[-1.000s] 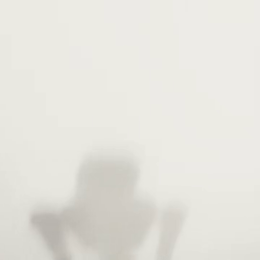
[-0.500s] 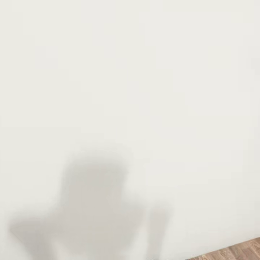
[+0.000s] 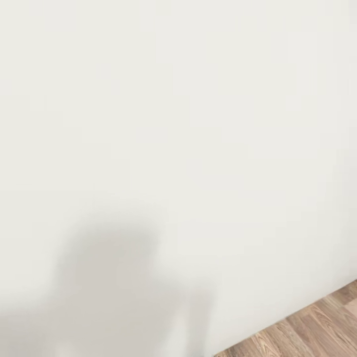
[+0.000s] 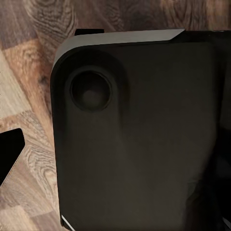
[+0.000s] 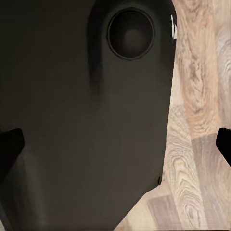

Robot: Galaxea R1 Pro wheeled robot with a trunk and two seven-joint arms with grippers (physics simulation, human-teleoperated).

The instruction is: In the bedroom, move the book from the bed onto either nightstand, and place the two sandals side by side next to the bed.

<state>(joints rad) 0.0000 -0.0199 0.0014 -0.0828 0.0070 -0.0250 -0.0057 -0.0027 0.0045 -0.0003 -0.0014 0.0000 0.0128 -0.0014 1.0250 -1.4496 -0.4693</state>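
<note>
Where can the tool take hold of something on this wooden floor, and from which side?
No grip can be chosen yet: the head view faces a plain white wall and a corner of wooden floor, and both wrist views show the robot's dark body over the planks.

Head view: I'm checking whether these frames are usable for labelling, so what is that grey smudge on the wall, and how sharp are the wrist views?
Head view: the smudge is a soft grey shadow cast low on the white wall, edges diffuse; the wood floor at the corner is fairly crisp. Left wrist view: a dark robot panel looms close, slightly soft, floor grain readable. Right wrist view: much the same.
</note>
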